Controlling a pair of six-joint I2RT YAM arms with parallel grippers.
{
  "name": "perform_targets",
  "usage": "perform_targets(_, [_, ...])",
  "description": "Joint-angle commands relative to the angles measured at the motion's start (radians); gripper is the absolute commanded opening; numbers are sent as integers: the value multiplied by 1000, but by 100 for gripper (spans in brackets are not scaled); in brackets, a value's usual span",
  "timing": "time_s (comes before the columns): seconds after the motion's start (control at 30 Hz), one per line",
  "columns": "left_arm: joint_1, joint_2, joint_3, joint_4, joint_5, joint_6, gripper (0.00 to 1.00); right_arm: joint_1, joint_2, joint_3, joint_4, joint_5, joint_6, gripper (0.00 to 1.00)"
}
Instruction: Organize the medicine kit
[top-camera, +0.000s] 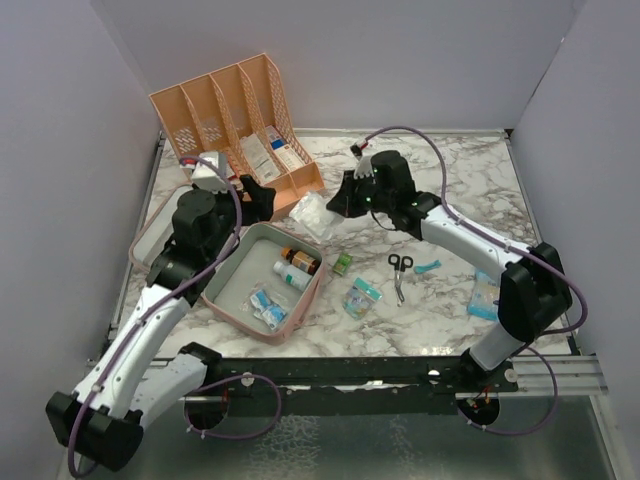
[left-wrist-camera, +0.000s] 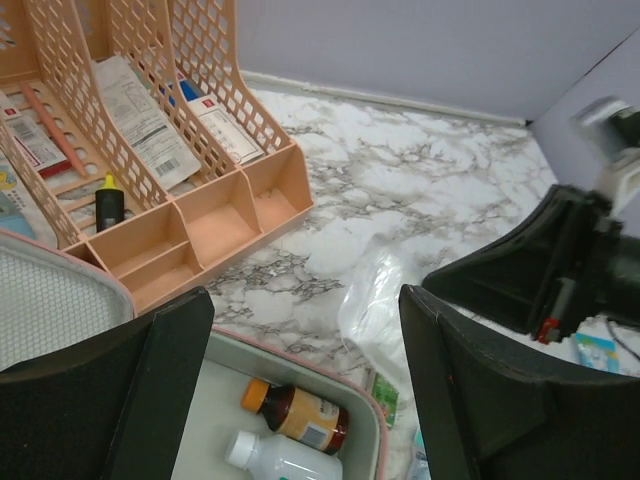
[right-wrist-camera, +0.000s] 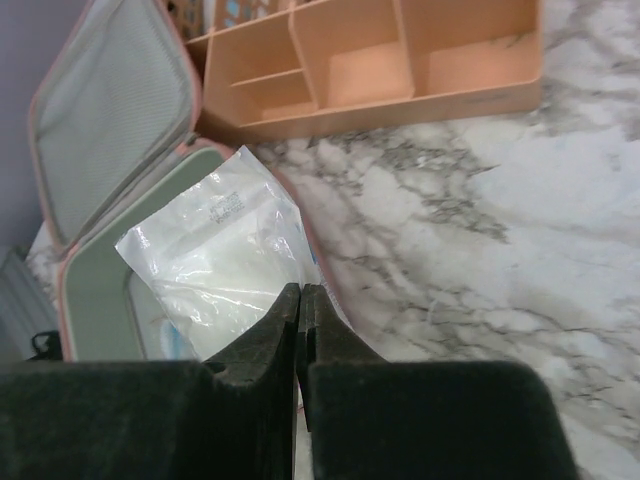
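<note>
We are counting one medicine kit (top-camera: 296, 318), lying open at the left of the tabletop (top-camera: 450, 180) with its lid folded back. Its tray is holding two bottles, one brown (top-camera: 300, 259) and one white (top-camera: 292, 276), plus one blue packet (top-camera: 266, 306). One peach organizer (top-camera: 235, 110) is standing behind it, and one pair of scissors (top-camera: 399, 272) is lying to the right. The left pincer (top-camera: 258, 198) is hovering spread and empty over the kit's far edge. The right arm is reaching leftward, its pincer (right-wrist-camera: 301, 300) pressing together on one clear plastic bag (right-wrist-camera: 225, 245).
</note>
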Motion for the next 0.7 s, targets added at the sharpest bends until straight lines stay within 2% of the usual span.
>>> perform_targets(0.0, [4,-150,-6,-99,24,-48,79,66,-16,-12,6,-128,118,1])
perform_targets(0.2, [5,-250,-59,-204,55,-57,79,175,-23,11,-62,-62,205,1])
perform_targets(0.3, [5,-269,-86,-211,52,-65,79,218,-24,3,-82,19,271,1])
perform_targets(0.47, [4,-281,-110,-186,-14,-49,79,264,-15,-25,-33,60,326,1])
perform_targets(0.67, [5,-297,-133,-168,-131,-44,79,373,48,58,-174,210,323,1])
